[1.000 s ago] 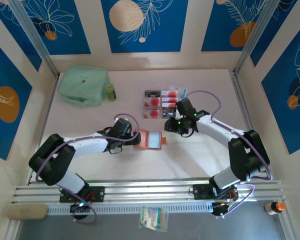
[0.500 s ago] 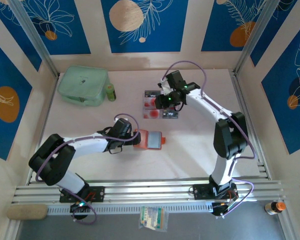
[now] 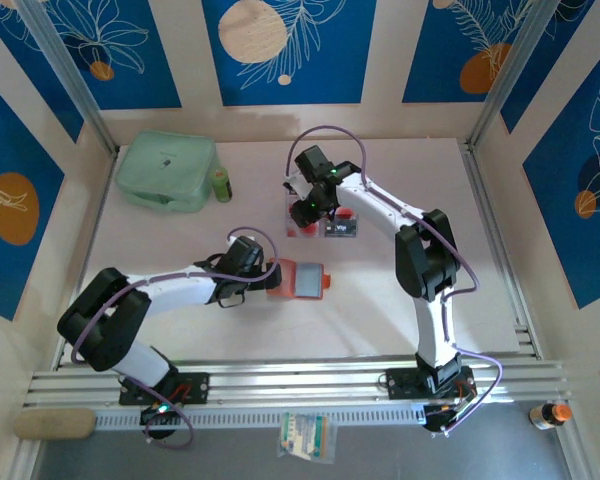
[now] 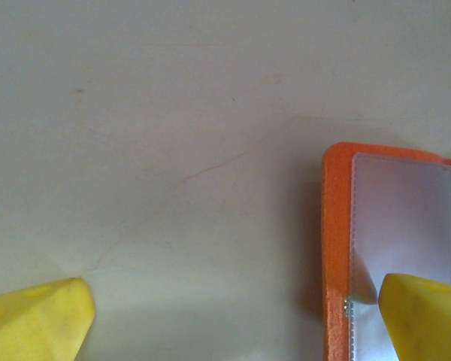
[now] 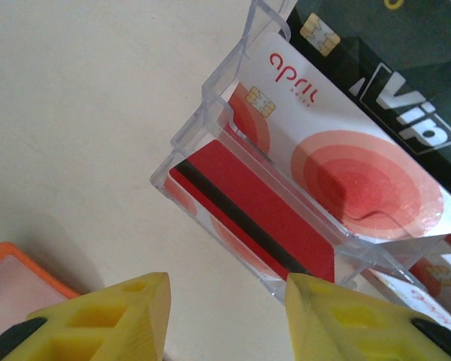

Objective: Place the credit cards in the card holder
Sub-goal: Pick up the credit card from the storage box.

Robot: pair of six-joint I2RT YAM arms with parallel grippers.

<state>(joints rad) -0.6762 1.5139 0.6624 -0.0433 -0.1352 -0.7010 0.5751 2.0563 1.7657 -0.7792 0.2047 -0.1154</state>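
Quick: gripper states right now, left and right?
Left gripper: open, one finger over the card holder.
Right gripper: open, empty, near the credit cards.

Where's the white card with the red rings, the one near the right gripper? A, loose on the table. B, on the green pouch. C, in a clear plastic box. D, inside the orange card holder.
C: in the right wrist view the white card sits between the transparent walls of the clear plastic box, beside a red card.
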